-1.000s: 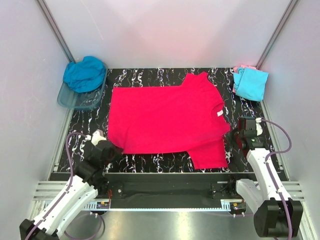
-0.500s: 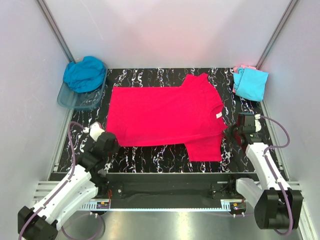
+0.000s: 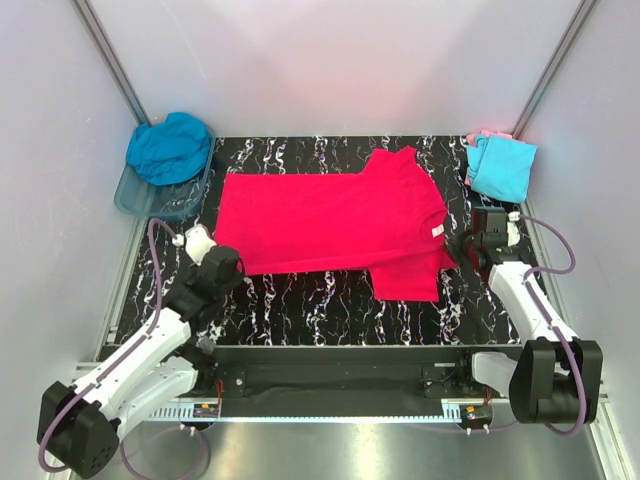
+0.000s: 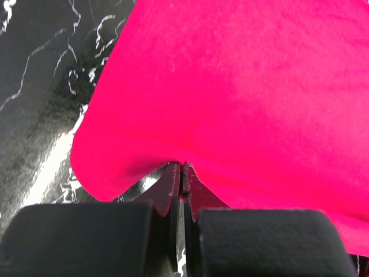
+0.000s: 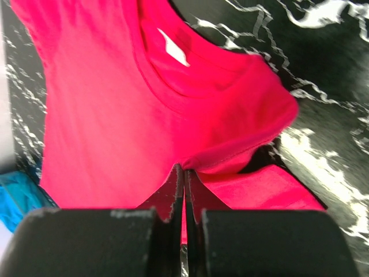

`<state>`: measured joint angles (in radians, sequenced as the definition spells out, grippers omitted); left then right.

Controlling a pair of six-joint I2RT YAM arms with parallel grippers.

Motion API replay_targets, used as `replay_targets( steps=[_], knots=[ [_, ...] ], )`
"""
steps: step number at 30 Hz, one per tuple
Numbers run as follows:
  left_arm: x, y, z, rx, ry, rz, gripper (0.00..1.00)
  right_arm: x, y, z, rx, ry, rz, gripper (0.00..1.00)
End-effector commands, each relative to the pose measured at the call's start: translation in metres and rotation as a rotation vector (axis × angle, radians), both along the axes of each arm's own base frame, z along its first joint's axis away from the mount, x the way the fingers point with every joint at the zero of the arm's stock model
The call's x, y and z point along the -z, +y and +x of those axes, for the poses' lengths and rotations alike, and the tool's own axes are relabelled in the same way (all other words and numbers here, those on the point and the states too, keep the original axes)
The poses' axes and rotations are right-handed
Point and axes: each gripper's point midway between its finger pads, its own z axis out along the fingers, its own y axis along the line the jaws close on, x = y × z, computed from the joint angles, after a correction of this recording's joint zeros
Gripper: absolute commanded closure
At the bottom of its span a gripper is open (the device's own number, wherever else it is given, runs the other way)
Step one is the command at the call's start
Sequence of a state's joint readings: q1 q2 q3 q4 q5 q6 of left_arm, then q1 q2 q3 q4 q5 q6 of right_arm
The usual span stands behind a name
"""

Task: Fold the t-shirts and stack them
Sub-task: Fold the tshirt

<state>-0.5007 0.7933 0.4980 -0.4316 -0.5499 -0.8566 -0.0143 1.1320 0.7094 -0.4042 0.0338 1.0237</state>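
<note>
A bright pink-red t-shirt [image 3: 330, 220] lies spread across the black marbled table [image 3: 300, 310], its collar with a white label [image 3: 438, 230] to the right. My left gripper [image 3: 228, 264] is shut on the shirt's near-left hem; in the left wrist view the cloth [image 4: 242, 86] rises from the pinched jaws of the gripper [image 4: 183, 164]. My right gripper [image 3: 464, 248] is shut on the near shoulder edge by the collar; the right wrist view shows the seam [image 5: 230, 156] caught in the gripper [image 5: 184, 168]. The near sleeve [image 3: 408, 282] lies flat below it.
A teal-blue shirt [image 3: 168, 147] is heaped in a clear bluish plastic tub [image 3: 150, 203] at the back left. A folded light cyan shirt [image 3: 500, 168] lies at the back right on a pale pink one [image 3: 487, 134]. White walls stand on three sides.
Both grippers have moved away from the near edge toward the back, drawing the shirt's near edge and sleeve with them. Both stayed shut on the cloth.
</note>
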Motion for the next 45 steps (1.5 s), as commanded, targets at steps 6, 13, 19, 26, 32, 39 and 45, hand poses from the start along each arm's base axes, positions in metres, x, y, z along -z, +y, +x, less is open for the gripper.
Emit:
replay_targets(
  steps=[6, 13, 19, 26, 32, 39, 45],
  knots=[
    [-0.039, -0.002, 0.04, -0.018, -0.119, 0.072, 1.0, -0.036, -0.01, 0.047, 0.075, -0.124, 0.006, 1.0],
    [-0.036, -0.006, 0.06, -0.022, -0.11, 0.13, 0.99, -0.024, -0.013, 0.056, 0.093, -0.096, 0.008, 1.0],
    [-0.024, -0.011, 0.072, -0.024, -0.075, 0.16, 0.98, -0.007, -0.012, 0.065, 0.112, -0.069, 0.033, 1.0],
    [-0.024, -0.01, 0.088, -0.047, -0.056, 0.224, 0.98, 0.003, -0.011, 0.084, 0.127, -0.074, 0.057, 1.0],
    [-0.027, -0.007, 0.098, -0.063, -0.054, 0.243, 0.99, 0.006, -0.014, 0.101, 0.14, -0.073, 0.048, 1.0],
    [-0.024, -0.003, 0.107, -0.06, -0.044, 0.254, 0.92, 0.008, -0.014, 0.115, 0.143, -0.07, 0.052, 1.0],
    [-0.016, -0.004, 0.112, -0.058, -0.02, 0.27, 0.12, 0.014, -0.016, 0.118, 0.126, -0.067, 0.027, 0.71]
  ],
)
